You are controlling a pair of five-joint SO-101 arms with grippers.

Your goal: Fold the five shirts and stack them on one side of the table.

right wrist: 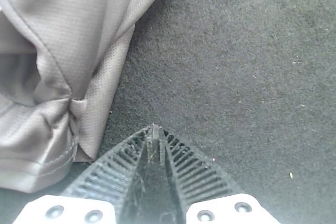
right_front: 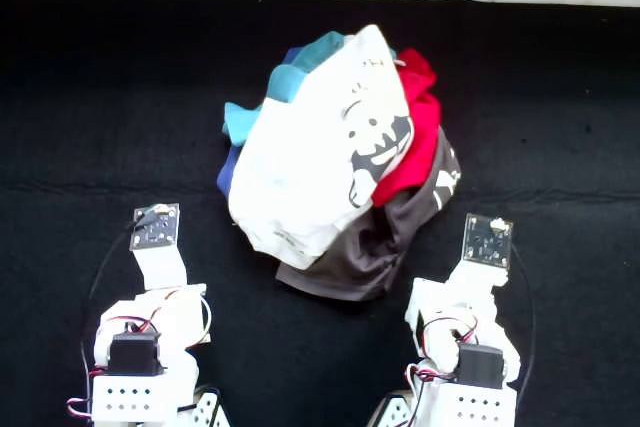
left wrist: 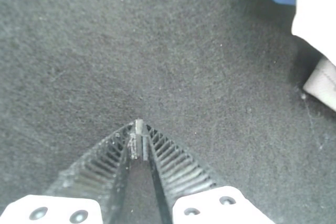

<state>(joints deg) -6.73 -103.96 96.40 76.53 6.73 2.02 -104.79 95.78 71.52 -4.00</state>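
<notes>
Your shirt pile runs lengthwise away from the arms; its print is illegible. Left gripper and right gripper are pressed together, empty.

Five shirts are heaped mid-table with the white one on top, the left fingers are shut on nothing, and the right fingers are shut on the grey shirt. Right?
Not quite. The right wrist view shows the right gripper with fingers shut on nothing, over the black table cover; the grey shirt lies beside it, untouched. The rest stands.

Heaped shirts between two arms
</notes>
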